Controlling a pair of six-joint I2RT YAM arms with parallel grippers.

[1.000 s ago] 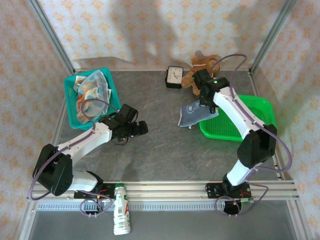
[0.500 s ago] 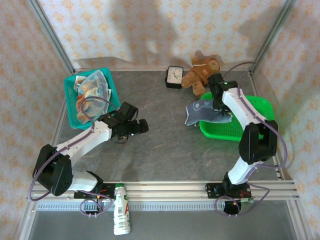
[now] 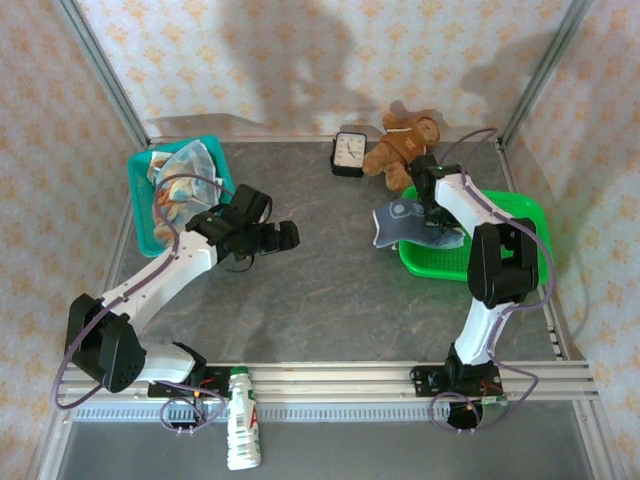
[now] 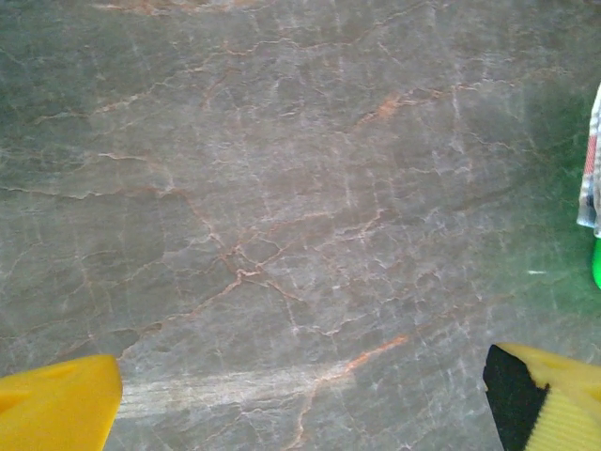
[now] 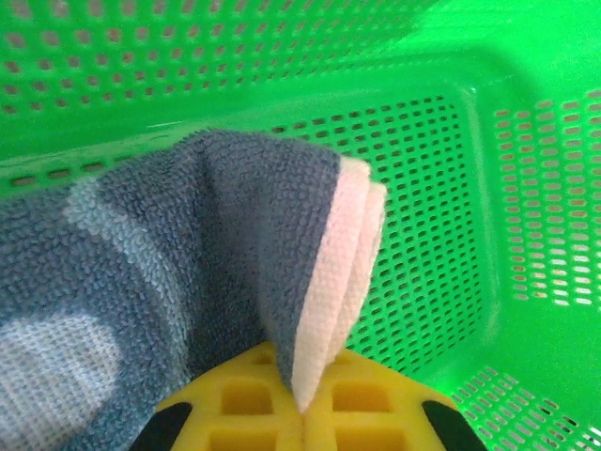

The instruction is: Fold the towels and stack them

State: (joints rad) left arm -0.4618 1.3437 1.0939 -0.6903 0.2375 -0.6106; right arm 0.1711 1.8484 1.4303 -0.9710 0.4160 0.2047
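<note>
Item: towel, blue-grey, folded edge pinched between the closed right fingers; it hangs across the left edge of the green tray, partly over the counter.
Second arm: left fingers spread wide, empty, above bare counter.
Stock: more towels heaped in teal basket, far left.
Also: bear, clock.

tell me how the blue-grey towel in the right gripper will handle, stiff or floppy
Probably floppy: the blue-grey towel droops from the right gripper and sags over the green basket rim in the top view. Likely light, since a pinch on its folded edge carries it. Its looped terry weave should grip rather than slip.
</note>
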